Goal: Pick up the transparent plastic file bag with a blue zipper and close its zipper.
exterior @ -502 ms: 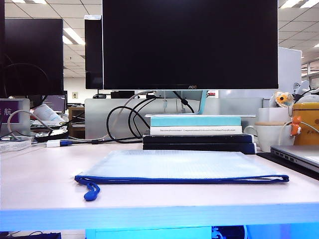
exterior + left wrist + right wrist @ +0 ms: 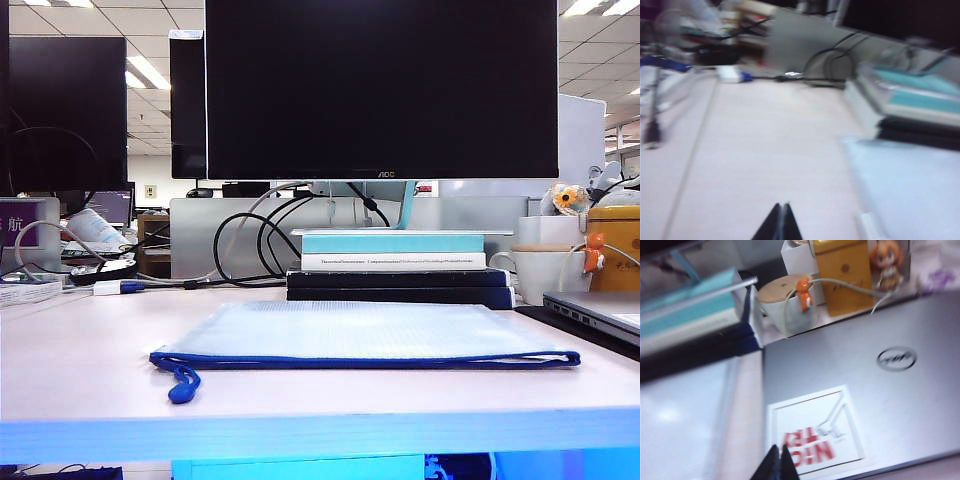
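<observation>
Office clutter crowds the back of a pale worktop (image 2: 90,350): a dark monitor (image 2: 380,90), loose cables (image 2: 250,250) and a stack of books (image 2: 400,265). Lying flat just in front of the books is the transparent plastic file bag (image 2: 360,335), its zipper (image 2: 360,361) running along the near edge and the cord pull (image 2: 183,385) hanging off the left end. Nothing can be made out inside the bag. Neither arm shows in the exterior view. By its wrist view, the left pincer (image 2: 781,225) hangs over bare worktop beside the bag, tips pressed together and empty; the right pincer (image 2: 776,462) is likewise closed and empty above a shut laptop (image 2: 865,385). Being thin and flat, the bag may well slide rather than lift, and the right arm risks bumping the laptop or the mug (image 2: 785,307).
</observation>
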Robot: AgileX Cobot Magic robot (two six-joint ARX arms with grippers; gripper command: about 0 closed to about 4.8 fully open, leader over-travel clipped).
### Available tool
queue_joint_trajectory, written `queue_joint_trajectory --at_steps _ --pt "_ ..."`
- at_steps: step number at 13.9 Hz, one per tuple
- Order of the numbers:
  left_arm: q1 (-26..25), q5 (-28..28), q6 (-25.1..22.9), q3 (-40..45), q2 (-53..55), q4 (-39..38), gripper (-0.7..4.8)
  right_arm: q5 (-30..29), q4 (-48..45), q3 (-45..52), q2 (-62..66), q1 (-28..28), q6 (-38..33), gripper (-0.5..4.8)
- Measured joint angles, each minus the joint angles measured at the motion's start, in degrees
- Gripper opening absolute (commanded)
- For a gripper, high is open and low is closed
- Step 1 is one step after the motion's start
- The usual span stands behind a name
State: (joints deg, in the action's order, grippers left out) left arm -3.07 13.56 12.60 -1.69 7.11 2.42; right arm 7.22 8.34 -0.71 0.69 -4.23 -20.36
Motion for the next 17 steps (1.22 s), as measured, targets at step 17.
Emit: queue_joint_trajectory --at_steps 17 --pt "0.02 18.18 -51.19 -38.62 44.70 -1.14 0.42 -4.31 -0.79 -24.39 25.73 -0.04 2.86 -0.01"
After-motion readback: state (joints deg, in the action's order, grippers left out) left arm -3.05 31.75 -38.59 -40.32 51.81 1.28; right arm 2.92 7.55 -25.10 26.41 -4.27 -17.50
